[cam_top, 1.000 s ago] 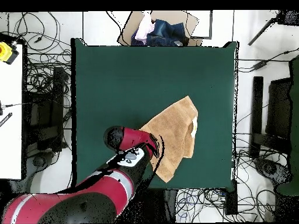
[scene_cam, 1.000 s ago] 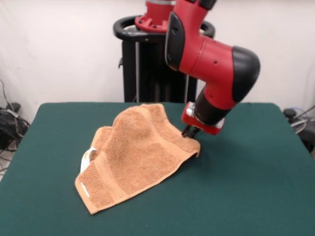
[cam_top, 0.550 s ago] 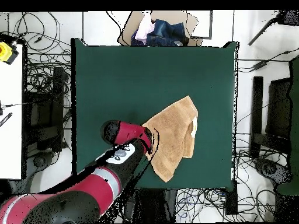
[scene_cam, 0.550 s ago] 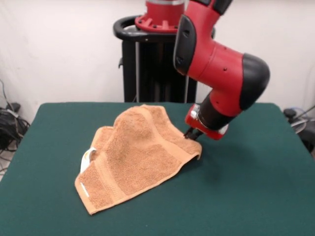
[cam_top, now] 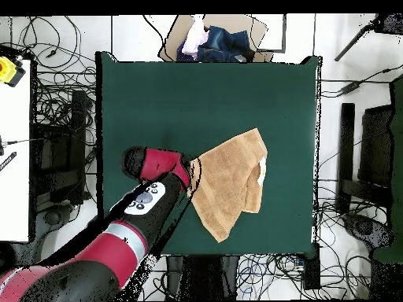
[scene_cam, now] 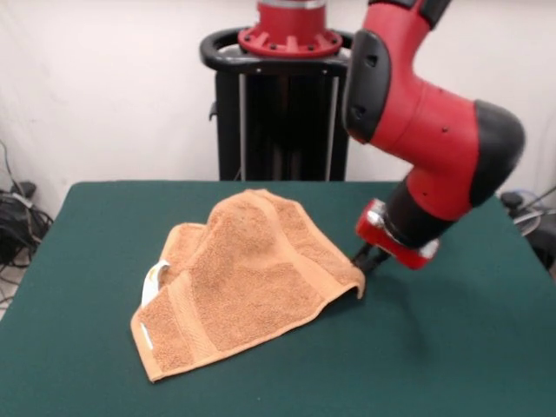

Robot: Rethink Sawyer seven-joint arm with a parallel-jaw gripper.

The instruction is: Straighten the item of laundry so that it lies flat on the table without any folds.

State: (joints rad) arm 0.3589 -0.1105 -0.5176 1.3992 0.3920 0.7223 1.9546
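One rumpled towel [scene_cam: 243, 287], one gripper [scene_cam: 360, 260] at its corner, one table [scene_cam: 452, 347]

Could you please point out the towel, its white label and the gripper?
towel [scene_cam: 248, 274]: front view, middle of its raised terry surface.
white label [scene_cam: 154, 280]: front view, at the towel's left edge.
gripper [scene_cam: 360, 258]: front view, dark tips at the towel's corner.

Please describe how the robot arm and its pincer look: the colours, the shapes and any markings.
The thick, rounded robot arm has glossy red shells with black sections at the joints and a black oval panel on its upper link. From above, a grey patch with dark round buttons shows on it. Its wrist ends in a red and silver ring. The small black pincer below is mostly hidden. No readable markings are visible.
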